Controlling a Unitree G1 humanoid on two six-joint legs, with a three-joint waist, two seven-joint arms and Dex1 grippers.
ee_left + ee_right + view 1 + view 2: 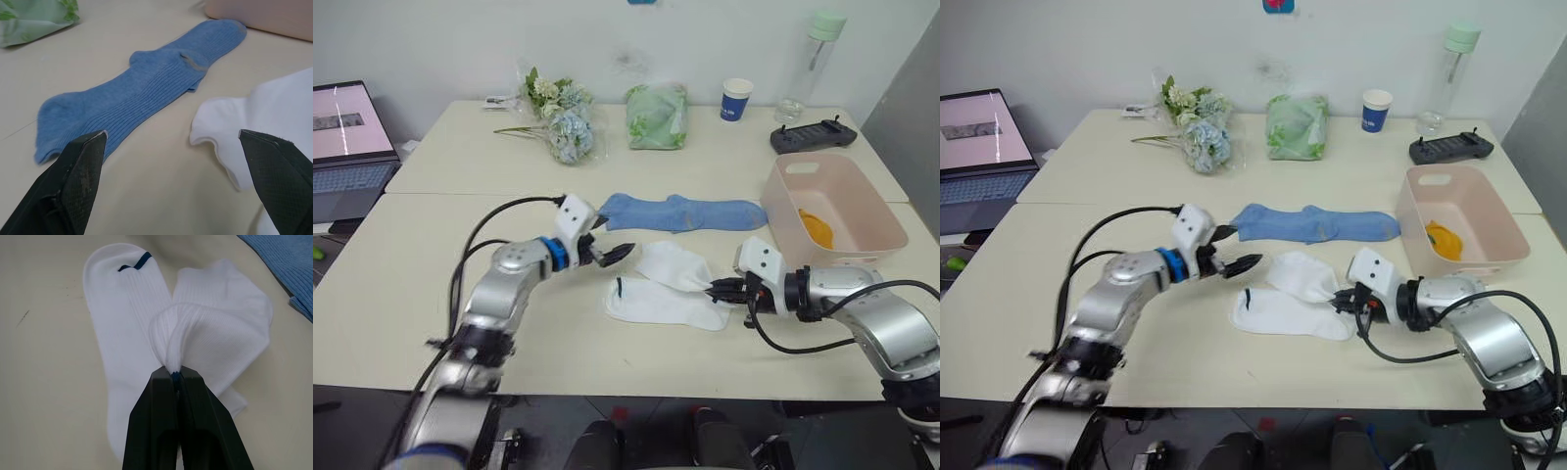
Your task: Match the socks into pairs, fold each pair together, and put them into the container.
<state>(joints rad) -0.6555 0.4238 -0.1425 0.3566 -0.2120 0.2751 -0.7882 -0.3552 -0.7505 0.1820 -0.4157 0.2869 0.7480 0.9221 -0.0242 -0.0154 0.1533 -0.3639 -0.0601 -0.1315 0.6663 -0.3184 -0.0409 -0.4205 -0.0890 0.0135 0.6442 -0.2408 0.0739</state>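
Two white socks (pixel 668 291) lie overlapping at the table's middle front; one has a small dark mark (pixel 134 262). My right gripper (pixel 720 290) is shut on the edge of a white sock (pixel 205 338), pinching its fabric into a fold. The light blue socks (pixel 680 211) lie stretched out just beyond, overlapping in one long strip. My left gripper (pixel 609 253) hovers open beside the white socks, just in front of the blue socks' left end (pixel 83 117), holding nothing. The pale pink container (pixel 832 211) stands at the right with a mustard-yellow sock (pixel 817 228) inside.
A green cloth bundle (pixel 657 117), a flower bunch (pixel 563 122), a blue-and-white paper cup (pixel 736 99), a clear bottle (pixel 811 59) and a black controller (pixel 813 135) stand along the table's far side. A laptop (pixel 347 147) sits at far left.
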